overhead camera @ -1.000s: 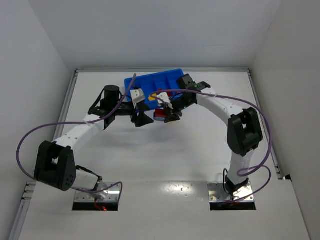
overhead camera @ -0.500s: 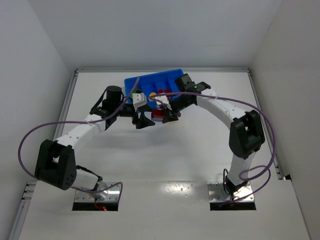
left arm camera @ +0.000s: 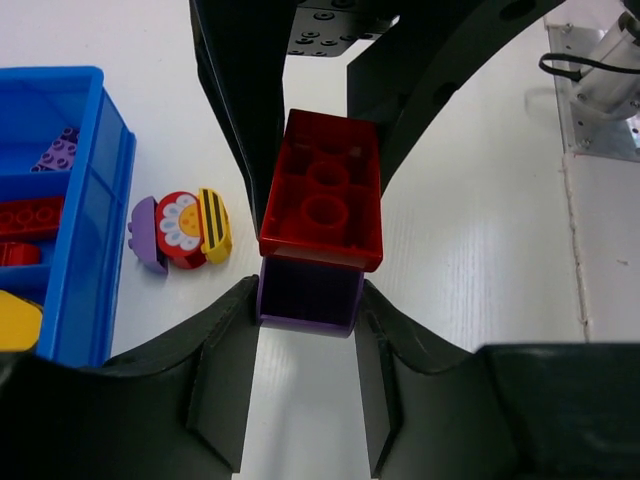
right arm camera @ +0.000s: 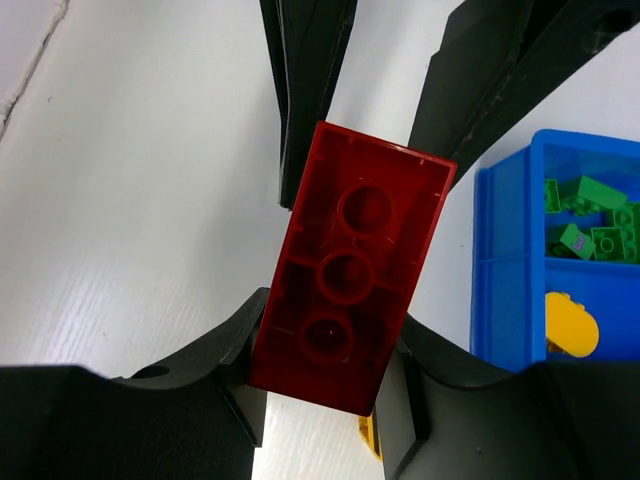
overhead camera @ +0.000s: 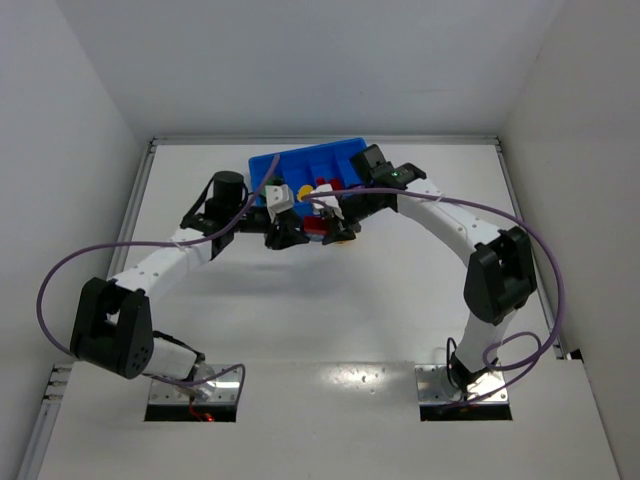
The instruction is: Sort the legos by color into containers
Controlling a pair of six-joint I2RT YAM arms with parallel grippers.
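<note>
Both arms hold one joined pair just beside the tray point(left arm camera: 95, 200). Your right gripper point(right arm camera: 330, 345) pinches the red brick point(right arm camera: 350, 265), left gripper point(left arm camera: 306, 300) clamps the purple brick point(left arm camera: 308, 312) stuck to it. Red's long axis runs gripper to gripper, so I'd pull apart along that line

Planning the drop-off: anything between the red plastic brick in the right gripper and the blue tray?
Yes: a purple plastic brick sits against the red plastic brick, clamped by the left gripper. The right gripper holds the red one. Otherwise the path to the blue plastic tray looks clear.
</note>
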